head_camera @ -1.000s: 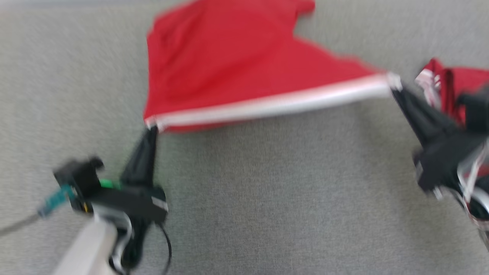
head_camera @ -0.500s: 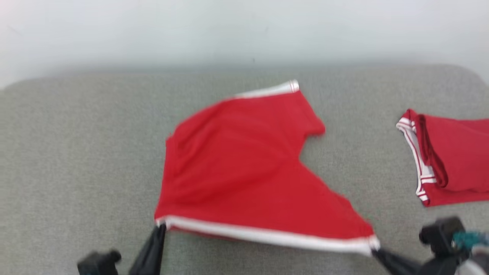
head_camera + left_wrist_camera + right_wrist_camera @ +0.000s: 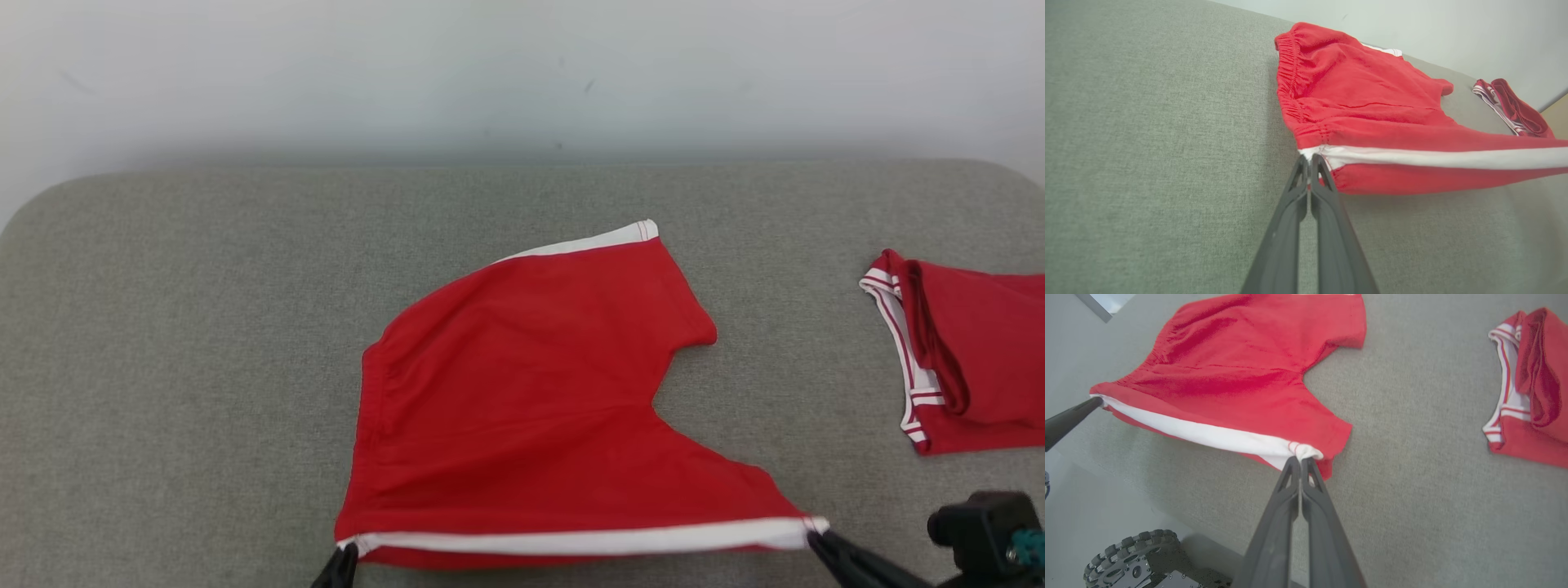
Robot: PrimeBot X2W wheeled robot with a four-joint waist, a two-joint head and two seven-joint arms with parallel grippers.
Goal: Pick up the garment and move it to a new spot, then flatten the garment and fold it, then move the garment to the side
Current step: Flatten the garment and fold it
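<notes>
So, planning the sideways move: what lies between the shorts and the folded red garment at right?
Bare grey cushion between shorts and folded garment, as the head view shows.

Plain lab — grey padded table point(image 3: 163, 367)

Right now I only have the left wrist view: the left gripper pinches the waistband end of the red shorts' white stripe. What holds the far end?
Observer: The right gripper is shut on the shorts at the hem end of the stripe, seen in the right wrist view.
Operator: Is the stripe sagging between the grippers?
Observer: No; the head view shows it straight from the left gripper across to the right one.
Operator: Anything near the right arm?
Observer: A wheel of the base, below the near edge of the cushion.
</notes>
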